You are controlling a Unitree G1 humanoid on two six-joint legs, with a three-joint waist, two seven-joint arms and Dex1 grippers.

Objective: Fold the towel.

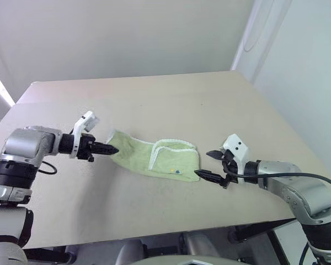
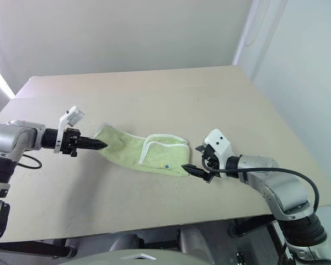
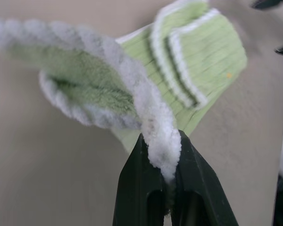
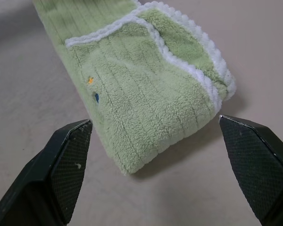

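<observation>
A: Where the left gripper (image 1: 113, 149) meets the towel (image 1: 160, 159), how do the fingers stand?

B: Pressed together on the white trim at the towel's left end. In the left wrist view the fuzzy white edging (image 3: 156, 136) is pinched between the two black fingers (image 3: 137, 188), and that end is lifted off the bench (image 1: 154, 99), curling over itself.

A: And the cloth itself?

B: Light green terry, ribbed on one face and plush on the other, with a scalloped white border. It lies as a long band near the front middle of the bench, its right end folded over into a thicker rounded pad. Two tiny marks, one orange and one blue (image 4: 97, 97), sit on the flat face.

A: The right gripper (image 1: 211, 164)?

B: Its fingers are spread wide apart, holding nothing, just off the towel's folded right end. The textured black pads (image 4: 70, 165) frame that end without touching it.

A: Room to move?

B: Plenty. The smooth beige benchtop is bare behind the towel, and the right edge lies well apart from the cloth.
</observation>
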